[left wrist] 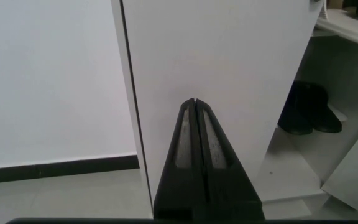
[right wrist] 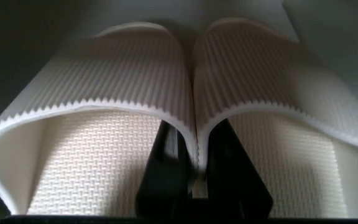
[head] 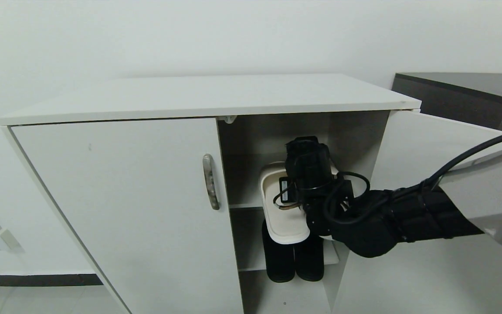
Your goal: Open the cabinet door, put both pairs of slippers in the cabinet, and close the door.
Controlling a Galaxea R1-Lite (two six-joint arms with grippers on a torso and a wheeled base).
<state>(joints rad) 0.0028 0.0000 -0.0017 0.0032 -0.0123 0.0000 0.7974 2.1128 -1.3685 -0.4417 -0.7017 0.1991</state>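
While black slippers (head: 293, 258) rest below, right jaws pinch white slippers (head: 282, 220) inside cabinet (head: 207, 97).

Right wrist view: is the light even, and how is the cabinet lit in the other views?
Right wrist view: uneven; the white slippers are bright on their insoles, around them it is dark. Head view: the cabinet top is evenly lit, its inside shaded, so the black slippers lose detail. Left wrist view: flat light on the closed door, no glare.
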